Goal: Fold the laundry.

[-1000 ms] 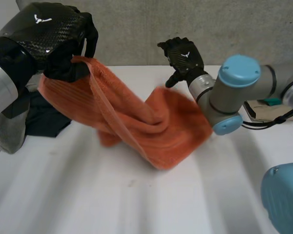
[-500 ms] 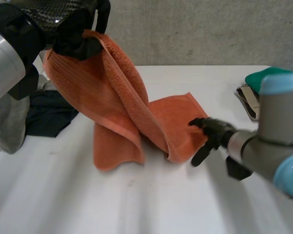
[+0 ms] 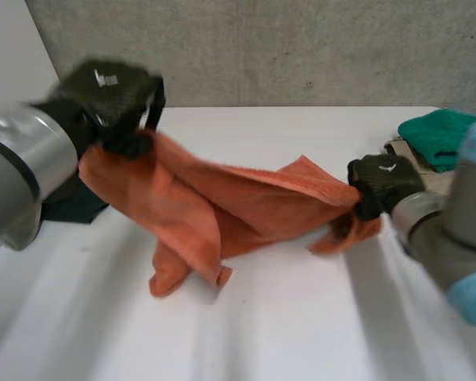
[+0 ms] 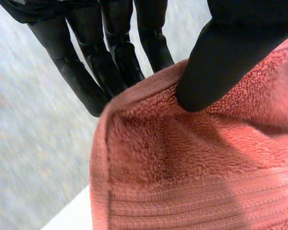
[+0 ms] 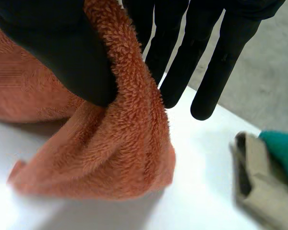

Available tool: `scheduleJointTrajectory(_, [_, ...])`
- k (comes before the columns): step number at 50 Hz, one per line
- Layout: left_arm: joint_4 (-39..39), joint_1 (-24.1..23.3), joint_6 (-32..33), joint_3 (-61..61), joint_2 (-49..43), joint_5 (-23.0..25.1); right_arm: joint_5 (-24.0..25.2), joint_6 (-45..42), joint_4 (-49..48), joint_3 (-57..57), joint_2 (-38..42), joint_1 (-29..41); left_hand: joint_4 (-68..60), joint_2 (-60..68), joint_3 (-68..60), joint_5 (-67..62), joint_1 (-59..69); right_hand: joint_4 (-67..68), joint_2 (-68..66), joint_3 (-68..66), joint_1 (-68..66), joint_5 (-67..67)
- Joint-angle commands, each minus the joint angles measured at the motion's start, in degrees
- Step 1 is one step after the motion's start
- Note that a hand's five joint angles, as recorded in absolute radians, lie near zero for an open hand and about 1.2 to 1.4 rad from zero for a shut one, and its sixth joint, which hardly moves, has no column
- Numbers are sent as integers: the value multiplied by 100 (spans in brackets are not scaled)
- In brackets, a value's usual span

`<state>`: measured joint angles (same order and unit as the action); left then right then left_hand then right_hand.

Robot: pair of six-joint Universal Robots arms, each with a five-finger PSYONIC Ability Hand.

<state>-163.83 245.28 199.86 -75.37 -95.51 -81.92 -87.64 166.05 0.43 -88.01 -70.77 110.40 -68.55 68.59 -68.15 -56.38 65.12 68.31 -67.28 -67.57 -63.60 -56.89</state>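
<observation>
We hold the soft orange terry towel (image 3: 222,206) strung over the white bench (image 3: 301,325), its limp middle sagging, with our left robot hand (image 3: 115,103) pinching a raised hemmed corner and our right robot hand (image 3: 381,184) pinching the opposite end; being light and floppy, it wants corner grips, we judge.

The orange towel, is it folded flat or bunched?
Bunched, not folded: the orange towel hangs twisted between the left hand and right hand, both pinching it.

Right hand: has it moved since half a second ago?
Yes. The right hand has shifted toward the green cloth, now pinching an end of the orange towel.
</observation>
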Motion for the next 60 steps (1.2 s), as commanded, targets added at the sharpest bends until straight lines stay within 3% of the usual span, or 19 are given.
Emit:
scheduleJointTrajectory(1, [-44, 406, 509, -224, -1310, 431, 1530, -1882, 1407, 503, -104, -721, -1145, 1141, -1185, -1362, 1488, 1169, -1272, -1243, -1640, -1311])
scheduleJointTrajectory(9, [-403, 406, 615, 1435, -2349, 677, 1531, -2270, 1171, 1996, 1003, -643, -1145, 1141, -1185, -1362, 1488, 1169, -1272, -1243, -1640, -1311])
scheduleJointTrajectory(14, [-1341, 353, 397, 3033, -2077, 512, 1154, -2008, -126, 3367, 1268, -555, -1145, 1141, -1185, -1362, 1488, 1169, -1272, -1243, -1640, -1311])
scheduleJointTrajectory(18, [-2159, 292, 63, 3545, -1901, 99, 960, -1472, -1566, 3676, 1198, -581, -1145, 1141, -1185, -1362, 1488, 1169, -1272, -1243, -1640, -1311])
scheduleJointTrajectory(22, [-2330, 257, 26, 3591, -1848, -78, 1125, -962, -2362, 3651, 1075, -607, -1145, 1141, -1185, -1362, 1488, 1169, -1272, -1243, -1640, -1311])
scheduleJointTrajectory(25, [-2101, 283, 70, 3416, -1865, -43, 1380, -811, -2162, 3607, 1039, -677, -1145, 1141, -1185, -1362, 1488, 1169, -1272, -1243, -1640, -1311])
scheduleJointTrajectory(33, [-1635, 336, 97, 1626, -1944, 10, 2277, -1065, -133, 3379, 1223, -871, -1145, 1141, -1185, -1362, 1488, 1169, -1272, -1243, -1640, -1311])
scheduleJointTrajectory(41, [-2003, 160, 579, 112, -2506, 62, 2928, -3031, 1415, 2641, 2048, -976, -1145, 1141, -1185, -1362, 1488, 1169, -1272, -1243, -1640, -1311])
scheduleJointTrajectory(45, [-2004, 125, 878, -21, -2814, -43, 2718, -3701, 1531, 2543, 2409, -959, -1145, 1141, -1185, -1362, 1488, 800, -903, -875, -1271, -943])
scheduleJointTrajectory(49, [-1890, 90, 949, -48, -2824, -87, 2376, -3502, 1382, 2500, 2445, -950, -1145, 1141, -1185, -1362, 1488, -3430, 3327, 3356, 2959, 3288])
scheduleJointTrajectory(53, [-1837, 46, 932, -65, -2736, -43, 1981, -2879, 1049, 2290, 2270, -889, -89, 85, -129, -306, 432, -4027, 3924, 3953, 3556, 3885])
scheduleJointTrajectory(60, [-1837, 89, 888, -180, -2613, 1, 1330, -1605, 512, 1359, 1340, -871, -87, 83, -127, -304, 430, -5375, 5272, 5301, 4904, 5233])
